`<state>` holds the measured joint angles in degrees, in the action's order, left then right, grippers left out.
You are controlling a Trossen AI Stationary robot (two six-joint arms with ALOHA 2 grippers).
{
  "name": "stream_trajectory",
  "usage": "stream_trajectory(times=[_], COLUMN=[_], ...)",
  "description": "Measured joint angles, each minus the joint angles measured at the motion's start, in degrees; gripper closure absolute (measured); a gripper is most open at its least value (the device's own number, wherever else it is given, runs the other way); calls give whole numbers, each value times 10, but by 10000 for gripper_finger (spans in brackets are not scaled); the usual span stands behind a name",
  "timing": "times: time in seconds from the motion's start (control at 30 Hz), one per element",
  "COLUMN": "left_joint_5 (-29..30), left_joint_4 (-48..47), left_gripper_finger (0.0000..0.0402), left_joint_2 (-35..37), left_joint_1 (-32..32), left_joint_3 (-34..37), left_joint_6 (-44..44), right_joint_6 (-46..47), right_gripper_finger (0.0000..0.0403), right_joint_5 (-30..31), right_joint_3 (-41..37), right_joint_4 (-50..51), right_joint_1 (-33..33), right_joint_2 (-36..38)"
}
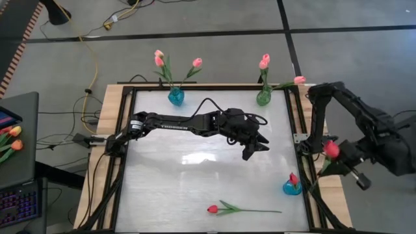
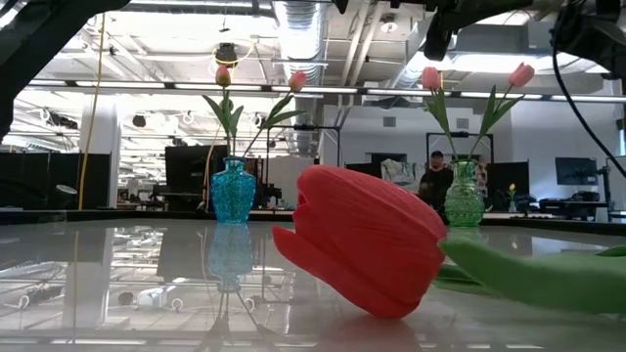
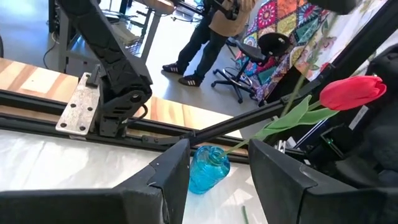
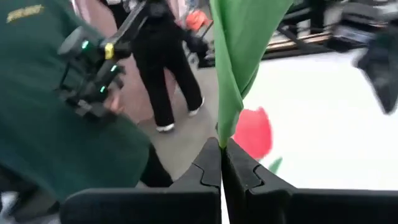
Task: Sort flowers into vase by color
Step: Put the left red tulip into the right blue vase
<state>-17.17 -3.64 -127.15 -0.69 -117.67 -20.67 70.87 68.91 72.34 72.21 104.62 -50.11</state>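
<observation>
At three o'clock, off the table edge, my right gripper (image 4: 221,155) pinches a red tulip (image 1: 332,149); I'd lower its stem straight into the small blue vase (image 1: 292,188). Left gripper (image 1: 255,147) hovers mid-table, spread.

High cam straight down; low cam table-level, both share blue vase (image 1: 175,96).

A glossy white table (image 1: 195,188) with a black frame and wood edging carries three glass vases: a blue vase (image 1: 175,97) and green vase (image 1: 263,97) along one edge, a small blue vase (image 1: 292,188) near another. A red tulip (image 1: 242,209) lies flat.
</observation>
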Motion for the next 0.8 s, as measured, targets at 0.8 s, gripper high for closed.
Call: stream_trajectory(times=[0.8], left_joint_5=[-1], left_joint_4=[0], left_gripper_finger=[251], left_joint_2=[0], left_joint_1=[0], left_joint_3=[0], left_joint_6=[-61], right_joint_6=[179], right_gripper_finger=[379], right_joint_5=[-61], right_joint_3=[-134], right_joint_4=[150], right_joint_1=[3], right_joint_2=[-12])
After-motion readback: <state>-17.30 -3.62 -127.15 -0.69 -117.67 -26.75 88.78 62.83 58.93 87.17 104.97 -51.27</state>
